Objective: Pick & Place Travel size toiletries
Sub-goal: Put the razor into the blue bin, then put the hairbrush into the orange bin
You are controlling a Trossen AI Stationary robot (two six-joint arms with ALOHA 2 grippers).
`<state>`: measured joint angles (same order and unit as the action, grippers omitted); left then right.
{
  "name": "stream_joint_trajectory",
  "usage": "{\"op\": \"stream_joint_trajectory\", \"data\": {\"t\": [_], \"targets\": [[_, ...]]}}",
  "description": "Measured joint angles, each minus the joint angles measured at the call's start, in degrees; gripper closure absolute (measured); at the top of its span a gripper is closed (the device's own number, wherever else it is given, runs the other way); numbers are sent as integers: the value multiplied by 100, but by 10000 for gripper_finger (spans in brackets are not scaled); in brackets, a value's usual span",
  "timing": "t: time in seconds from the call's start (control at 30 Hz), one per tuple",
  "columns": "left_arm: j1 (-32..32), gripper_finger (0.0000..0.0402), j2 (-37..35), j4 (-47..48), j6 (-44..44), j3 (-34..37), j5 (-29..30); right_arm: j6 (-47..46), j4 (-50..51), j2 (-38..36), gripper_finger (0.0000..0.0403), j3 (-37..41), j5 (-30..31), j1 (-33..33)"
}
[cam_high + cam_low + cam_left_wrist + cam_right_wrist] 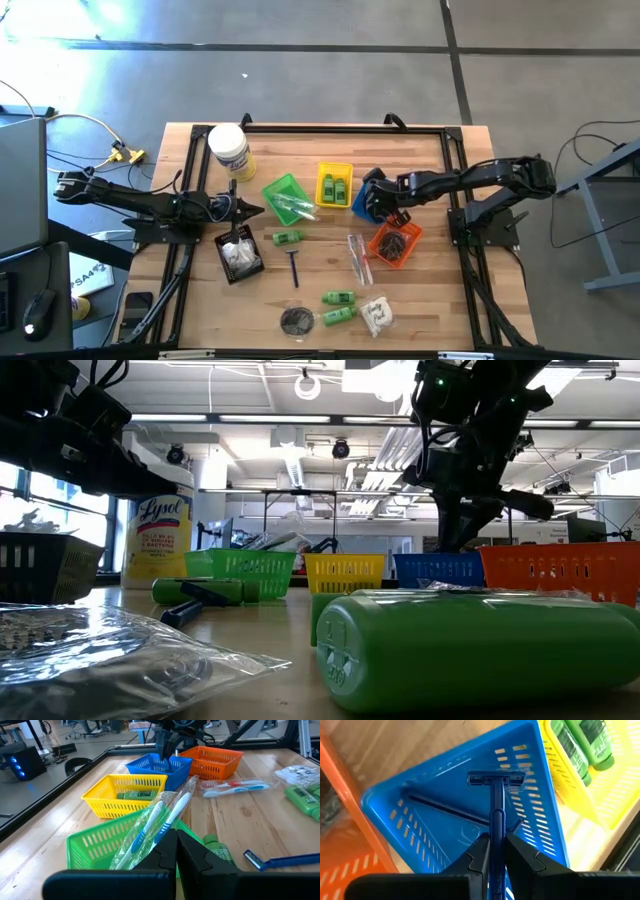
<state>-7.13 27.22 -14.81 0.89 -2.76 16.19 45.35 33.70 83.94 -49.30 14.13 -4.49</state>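
Observation:
My right gripper (496,854) hangs over the blue basket (415,795), part open around a blue razor (496,800) whose head points down into the basket. In the high view the same gripper (378,200) sits over that basket (362,205). My left gripper (255,210) waits shut beside the green basket (287,197), which holds wrapped toothbrushes (160,820). Loose on the table lie a second razor (295,266), green bottles (340,298), wrapped toothbrushes (358,255), a black pouch (295,320) and a white sachet (377,316). My right gripper has the razor's blue handle (496,832) between its two fingers. The fingers slant down from the table's right and lie along the handle. The razor's head (496,779) sticks out past the fingertips, inside the blue basket; whether it touches the basket's floor I cannot tell.
The yellow basket (334,184) holds green bottles, the orange basket (395,243) a dark pouch, and the black basket (238,255) white sachets. A big white jar (228,150) stands at the far left. A single green bottle (288,237) lies near the table's middle.

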Motion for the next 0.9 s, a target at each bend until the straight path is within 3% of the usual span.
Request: {"op": "stream_joint_trajectory", "data": {"t": [0.47, 0.67, 0.9], "targets": [[0, 402, 0, 0, -116, 0, -2, -49, -111, -2, 307, 0, -205, 0], [-1, 402, 1, 0, -116, 0, -2, -490, -495, -108, 288, 1, 352, 17], [-1, 402, 0, 39, -139, 0, -3, -1723, -1720, -1326, 314, -4, -2009, -62]]}}
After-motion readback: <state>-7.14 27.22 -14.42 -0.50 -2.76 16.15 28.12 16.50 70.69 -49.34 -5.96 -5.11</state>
